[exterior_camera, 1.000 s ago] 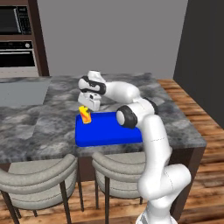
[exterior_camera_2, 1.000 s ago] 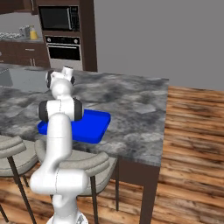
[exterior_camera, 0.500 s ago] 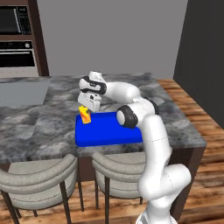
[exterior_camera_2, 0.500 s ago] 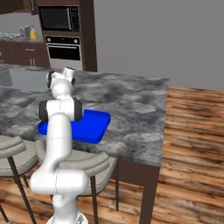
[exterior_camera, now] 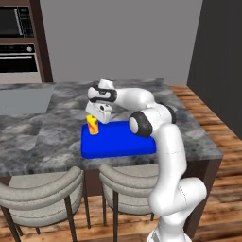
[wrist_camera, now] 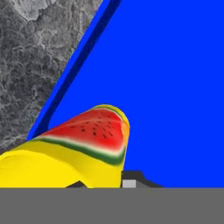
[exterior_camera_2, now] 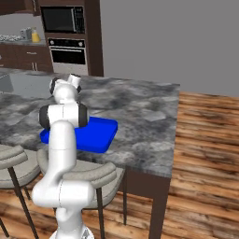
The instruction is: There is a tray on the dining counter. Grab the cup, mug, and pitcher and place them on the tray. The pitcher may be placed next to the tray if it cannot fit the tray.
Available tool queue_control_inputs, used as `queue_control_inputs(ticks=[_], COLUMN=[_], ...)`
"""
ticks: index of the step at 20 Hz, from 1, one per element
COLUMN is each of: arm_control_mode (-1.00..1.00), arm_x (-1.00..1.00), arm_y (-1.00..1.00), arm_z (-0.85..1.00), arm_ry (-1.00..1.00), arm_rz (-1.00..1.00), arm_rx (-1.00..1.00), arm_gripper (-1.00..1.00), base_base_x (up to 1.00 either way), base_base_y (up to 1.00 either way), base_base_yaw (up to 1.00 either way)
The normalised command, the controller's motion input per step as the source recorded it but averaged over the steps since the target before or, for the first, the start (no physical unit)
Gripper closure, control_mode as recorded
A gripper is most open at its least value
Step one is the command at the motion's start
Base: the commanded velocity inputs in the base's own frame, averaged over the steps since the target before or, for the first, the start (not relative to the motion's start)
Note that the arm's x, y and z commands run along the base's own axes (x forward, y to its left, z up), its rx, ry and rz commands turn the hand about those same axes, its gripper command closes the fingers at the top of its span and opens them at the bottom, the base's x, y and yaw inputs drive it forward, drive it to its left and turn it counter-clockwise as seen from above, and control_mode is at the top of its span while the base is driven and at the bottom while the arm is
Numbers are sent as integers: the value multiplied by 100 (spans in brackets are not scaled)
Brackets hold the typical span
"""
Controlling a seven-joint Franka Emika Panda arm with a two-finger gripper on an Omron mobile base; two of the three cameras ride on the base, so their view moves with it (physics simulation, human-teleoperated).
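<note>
The yellow cup [exterior_camera: 93,126] with its red mark hangs slightly tilted over the far left corner of the blue tray [exterior_camera: 118,142] on the dining counter [exterior_camera: 42,137]. My gripper [exterior_camera: 96,117] reaches down onto the cup's rim from above and is shut on it. In the hand view the cup [wrist_camera: 78,140] fills the lower left, close over the tray floor [wrist_camera: 175,65] and beside the tray's rim. A small yellow thing [exterior_camera_2: 35,36] stands on the distant back counter, too small to tell whether it is the mug or the pitcher.
Two grey stools [exterior_camera: 42,189] [exterior_camera: 127,175] stand under the counter's near edge. A pale inset panel [exterior_camera: 23,101] lies in the counter at the left. A wall oven [exterior_camera: 16,52] stands behind. Bare stone [exterior_camera_2: 140,107] stretches right of the tray.
</note>
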Motion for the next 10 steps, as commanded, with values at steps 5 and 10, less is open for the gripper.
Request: queue_control_inputs(ticks=[5,10], arm_control_mode=[-100,-100], arm_x=[-23,0], arm_y=[0,0], arm_z=[-21,0], arm_ry=[-8,0], arm_rz=[0,0], arm_rx=[0,0], arm_gripper=[100,100], base_base_x=[0,0], base_base_y=[0,0], base_base_yaw=[0,0])
